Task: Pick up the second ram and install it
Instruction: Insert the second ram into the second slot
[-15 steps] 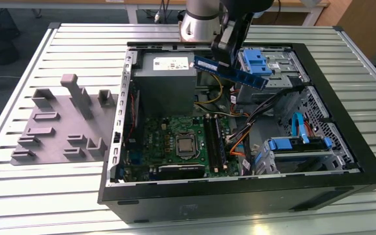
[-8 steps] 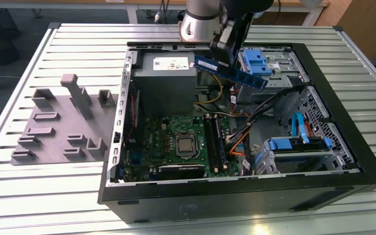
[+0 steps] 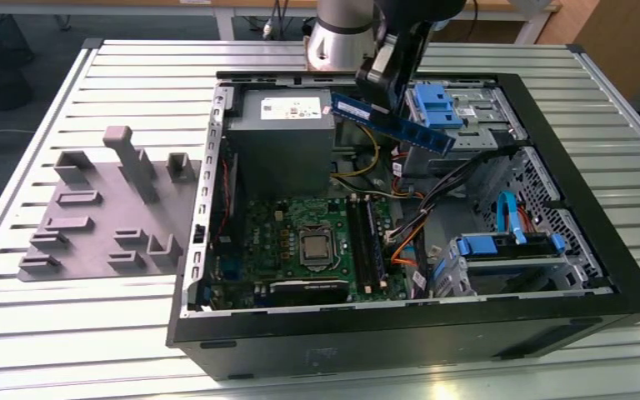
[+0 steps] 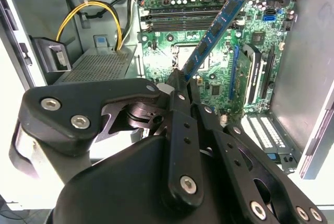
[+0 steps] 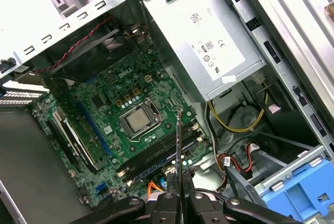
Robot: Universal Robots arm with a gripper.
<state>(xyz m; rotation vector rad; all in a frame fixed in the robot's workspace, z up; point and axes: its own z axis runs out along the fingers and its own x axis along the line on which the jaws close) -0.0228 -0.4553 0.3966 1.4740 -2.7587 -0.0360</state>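
End effector (image 3: 385, 102): one. Its fingers are closed on the second ram, pinching it near its middle. It also shows in both wrist views (image 4: 182, 78) (image 5: 180, 195).
Second ram (image 3: 415, 129): one dark-blue stick, held in the air over the far part of the open case. It is tilted, sloping down toward the exterior view's right, and is clear of the board below. In the second wrist view (image 4: 216, 31) it juts out from the fingertips; in the first wrist view (image 5: 179, 145) it is edge-on.
Computer case (image 3: 409, 333): one, black, lying open on the slatted metal worktop (image 3: 76, 333).
Motherboard (image 3: 287, 225): one, green, with one processor (image 3: 314, 246).
Power supply (image 3: 281, 137): one grey box, far left inside the case.
Blue drive caddies: two, one far (image 3: 437, 104) and one near (image 3: 498, 246).
Holder tray (image 3: 97, 225): one, grey, left of the case.
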